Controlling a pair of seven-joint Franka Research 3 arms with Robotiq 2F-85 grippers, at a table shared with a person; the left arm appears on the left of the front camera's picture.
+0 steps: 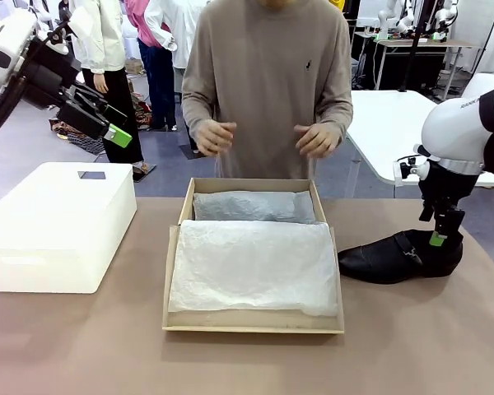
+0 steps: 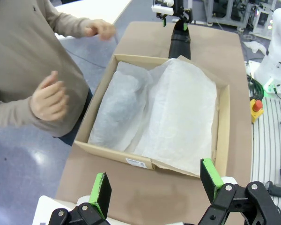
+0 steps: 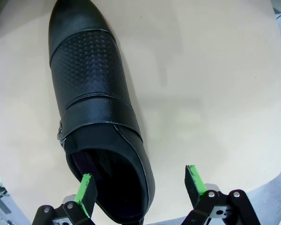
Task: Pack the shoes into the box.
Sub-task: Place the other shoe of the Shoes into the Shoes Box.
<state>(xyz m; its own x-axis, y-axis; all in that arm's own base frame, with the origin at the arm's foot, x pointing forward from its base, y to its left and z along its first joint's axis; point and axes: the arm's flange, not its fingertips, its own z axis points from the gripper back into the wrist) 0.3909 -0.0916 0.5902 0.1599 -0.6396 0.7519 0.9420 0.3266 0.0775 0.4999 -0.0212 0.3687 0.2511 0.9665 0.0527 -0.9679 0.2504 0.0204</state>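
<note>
One glossy black shoe (image 1: 399,257) lies on its sole on the table right of the box, toe pointing at it. My right gripper (image 1: 440,239) hangs open over the shoe's heel. In the right wrist view the shoe (image 3: 91,93) runs up the picture, and my right gripper (image 3: 140,190) straddles the heel's side wall, with one finger over the opening and one outside. The brown cardboard box (image 1: 251,321) stands open mid-table, lined with white tissue paper (image 1: 251,263), with a covered lump at its far end. My left gripper (image 1: 115,123) is raised at the upper left, open and empty, and looks down on the box (image 2: 103,152).
A larger white box (image 1: 58,226) stands at the table's left. A person stands at the far side, both hands (image 1: 263,136) held up above the box's far edge. Bare tabletop lies in front of the box and around the shoe.
</note>
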